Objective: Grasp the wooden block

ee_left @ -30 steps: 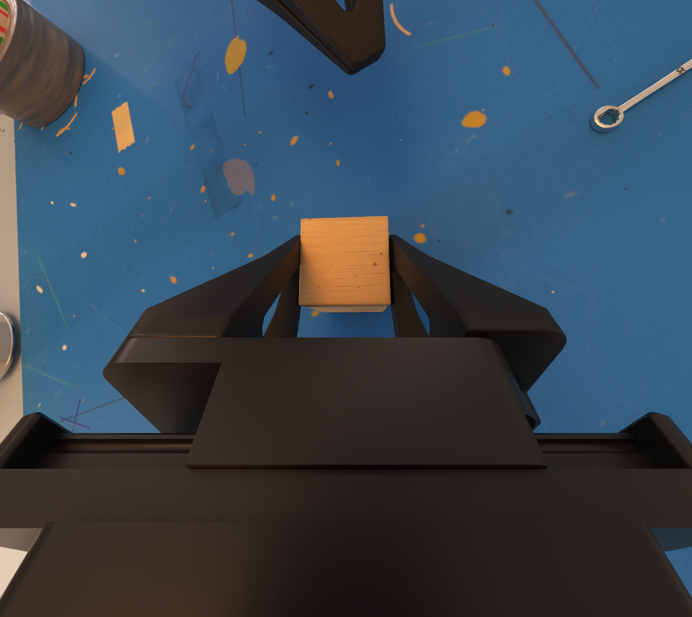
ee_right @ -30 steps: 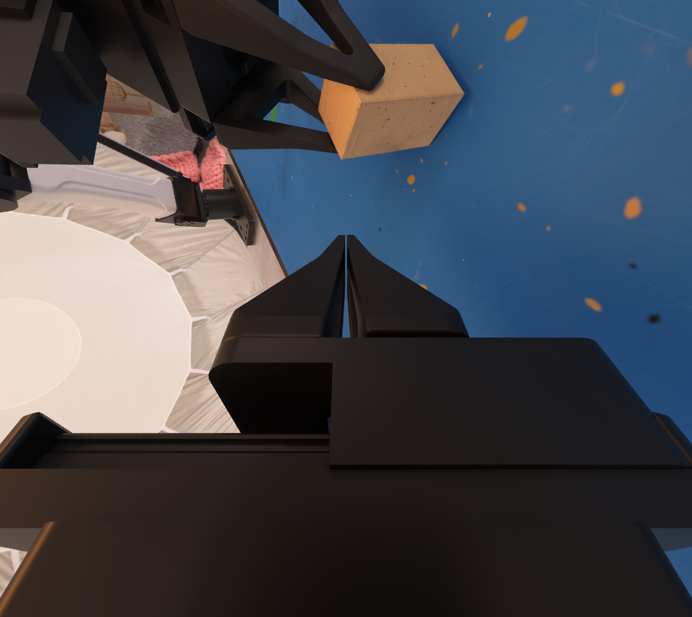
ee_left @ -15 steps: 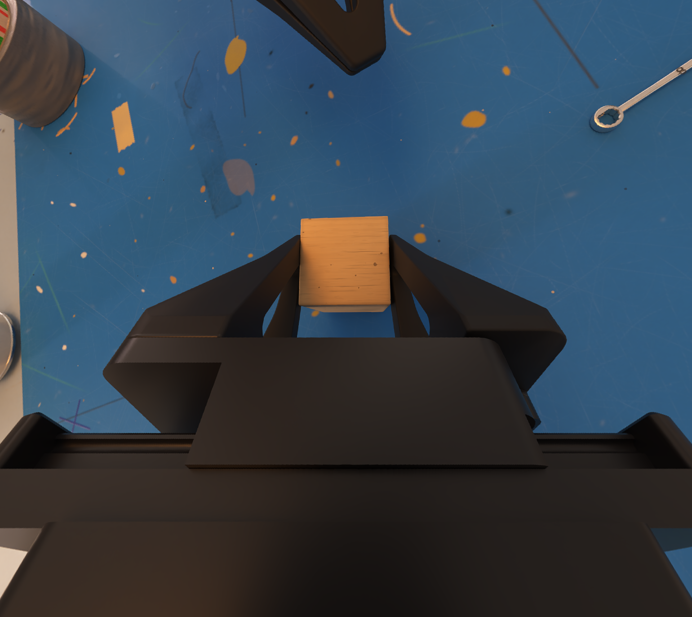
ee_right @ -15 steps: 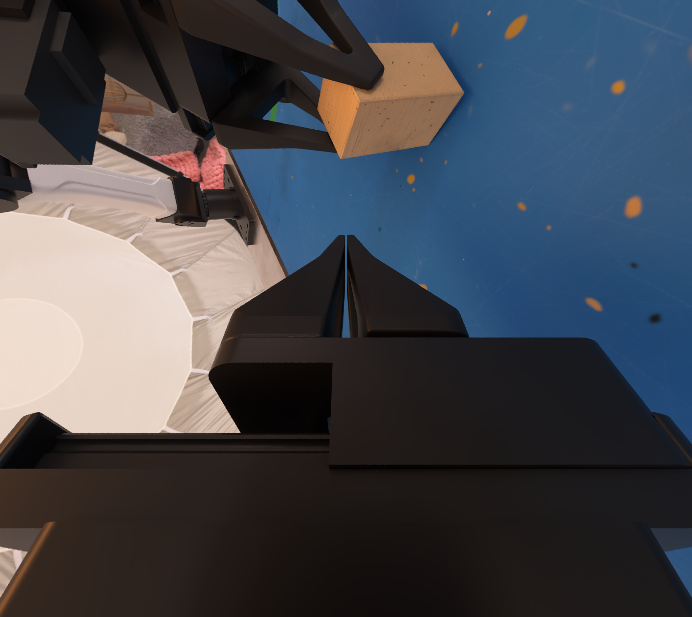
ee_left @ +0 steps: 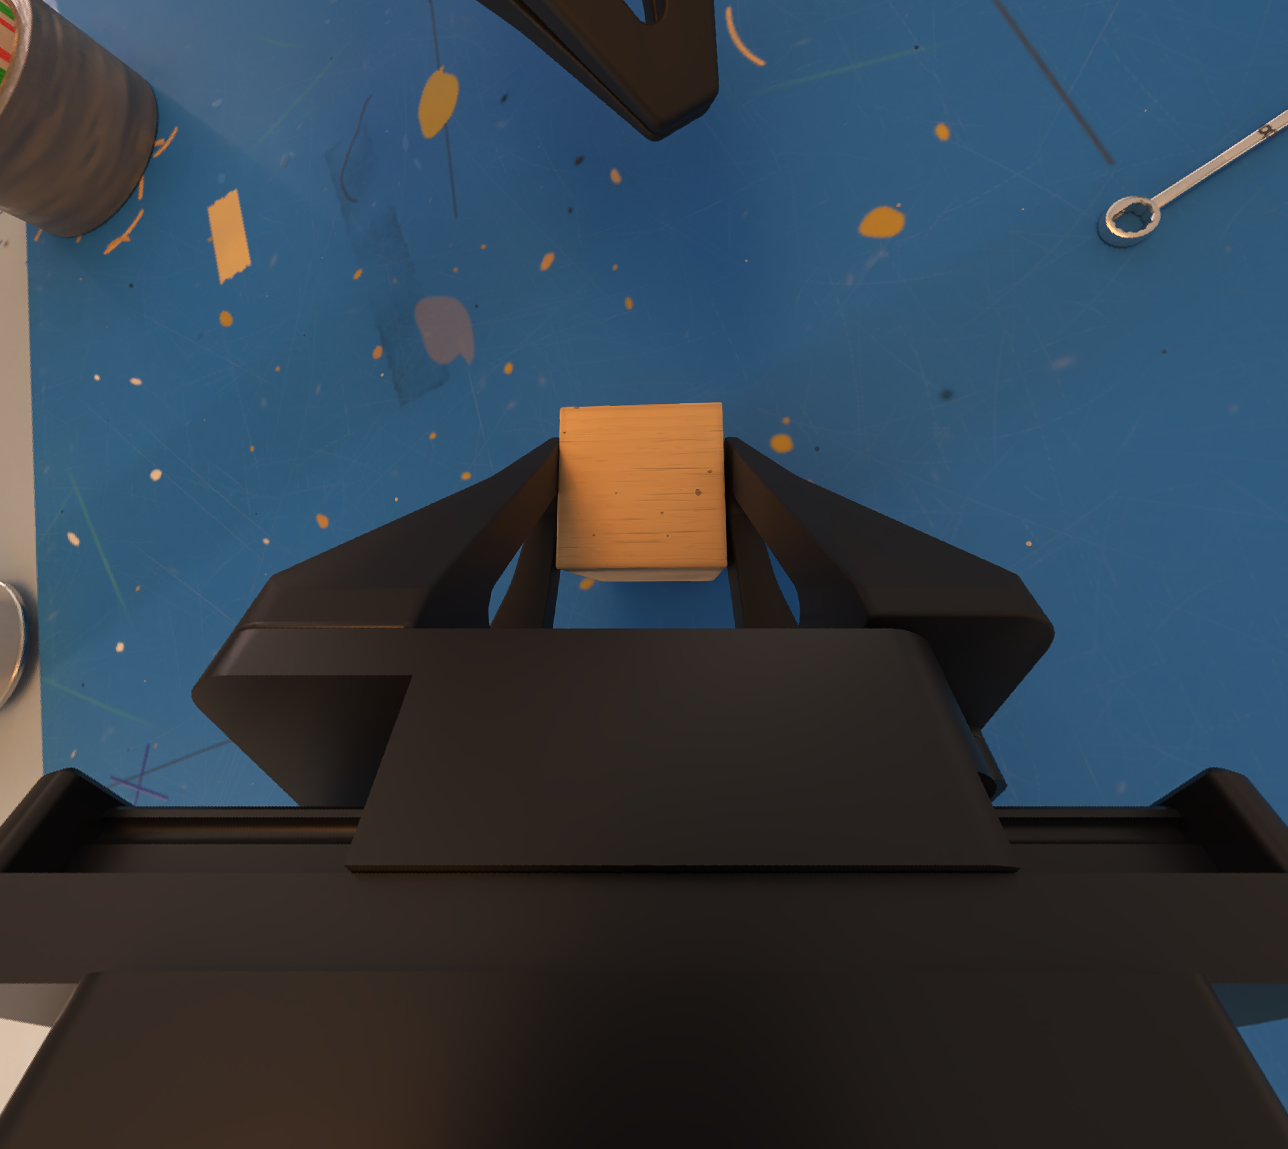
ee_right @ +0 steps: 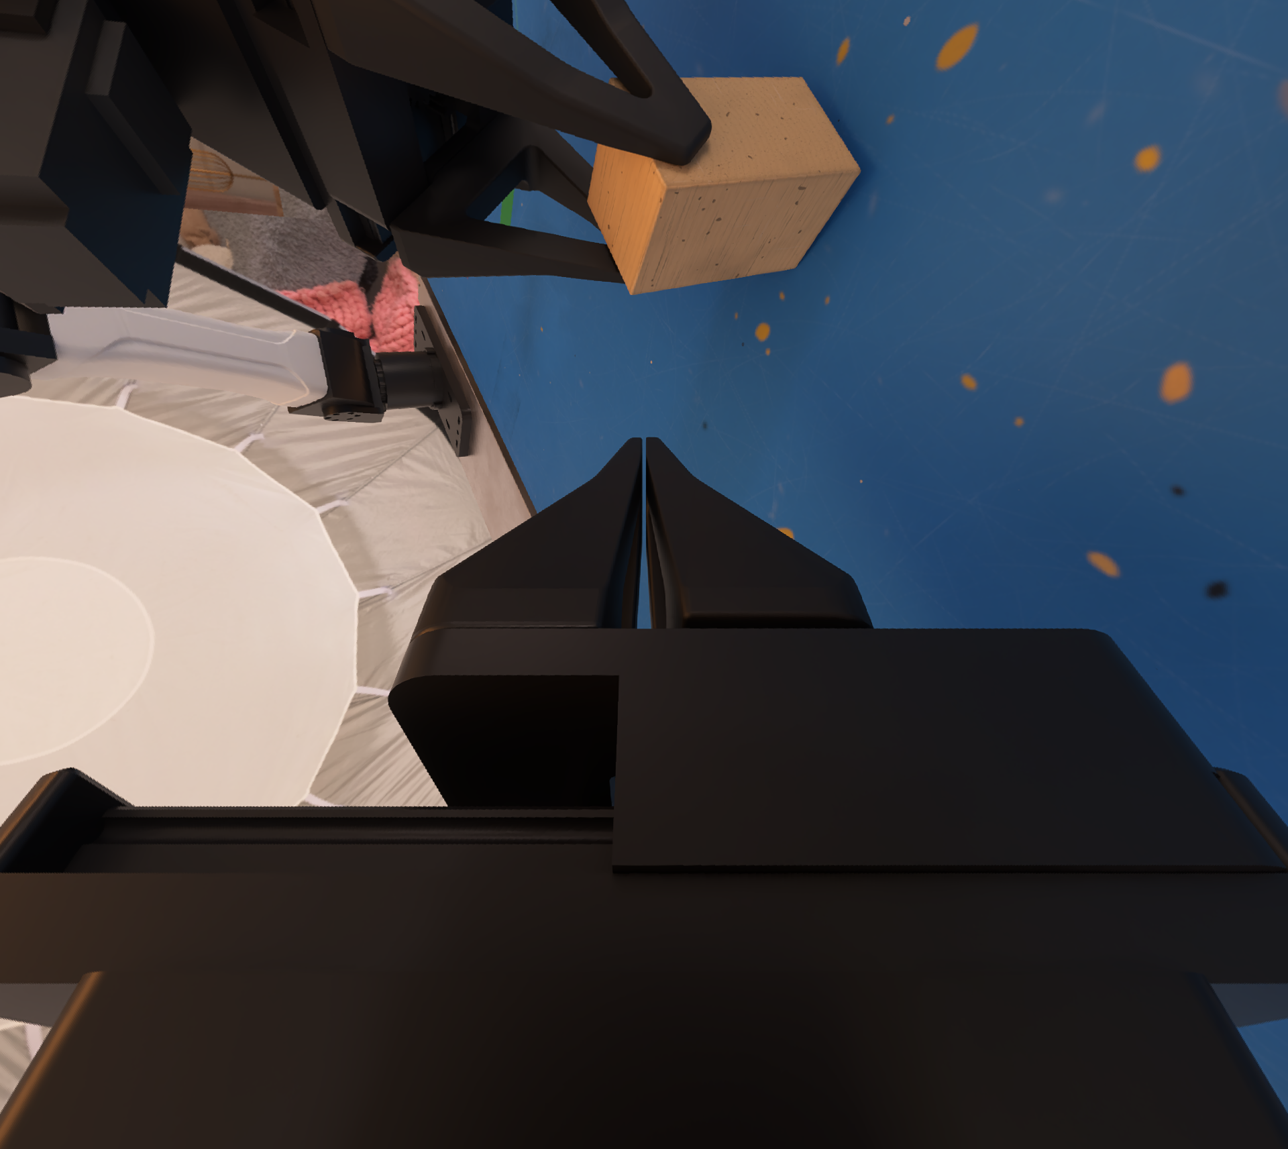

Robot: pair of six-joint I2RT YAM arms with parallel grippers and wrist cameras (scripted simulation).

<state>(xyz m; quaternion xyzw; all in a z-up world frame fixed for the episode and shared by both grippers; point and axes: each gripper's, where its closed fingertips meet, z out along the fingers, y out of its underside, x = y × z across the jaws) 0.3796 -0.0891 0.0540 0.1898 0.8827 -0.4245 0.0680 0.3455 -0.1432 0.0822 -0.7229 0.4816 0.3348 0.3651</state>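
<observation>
Blue mat (ee_left: 976,488), paint-flecked and scratched, is showing in both views. Left gripper (ee_left: 641,488) is pinching the wooden block (ee_left: 641,492) dead centre between its fingers, one pressing each side face, nothing left to close. Right gripper (ee_right: 643,453) is sitting with its jaws pressed together, empty, near but apart from the block. Block looks longer than wide, long axis running from the gripper toward the mat. Left wrist view is giving only the top face and both contacts; right wrist view is showing the side, with the block's far end seeming to meet the mat. Grey tape roll (ee_left: 63,119) and wrench (ee_left: 1185,182) are lying well apart.
</observation>
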